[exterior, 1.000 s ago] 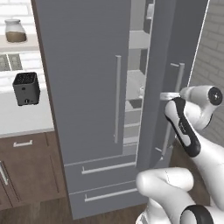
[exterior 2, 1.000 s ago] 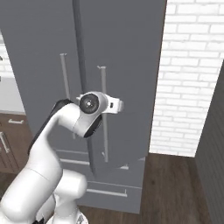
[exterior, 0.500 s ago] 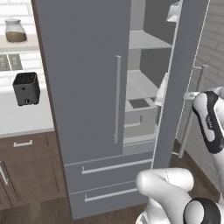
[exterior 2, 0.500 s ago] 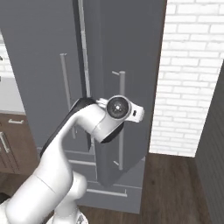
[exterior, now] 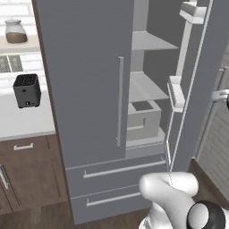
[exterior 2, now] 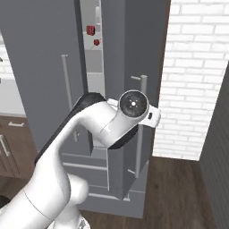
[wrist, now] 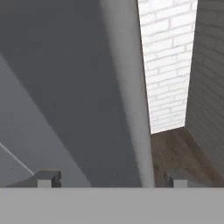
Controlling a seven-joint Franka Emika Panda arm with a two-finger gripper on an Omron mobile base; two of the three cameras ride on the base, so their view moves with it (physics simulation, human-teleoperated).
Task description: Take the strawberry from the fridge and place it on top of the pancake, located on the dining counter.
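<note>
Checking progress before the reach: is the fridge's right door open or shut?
Open. The right door stands swung out, baring the fridge shelves.

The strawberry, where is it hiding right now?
In the right base view, the strawberry sits high inside the fridge, just below the blockier red lump.

The glossy white, rounded robot arm (exterior 2: 62, 161) is showing a dark grey band over its upper link and a round dark joint cap with a small metallic centre (exterior 2: 133, 103). Two small, dark grey, blocky finger tips (wrist: 47, 178) are showing in the hand view.
</note>
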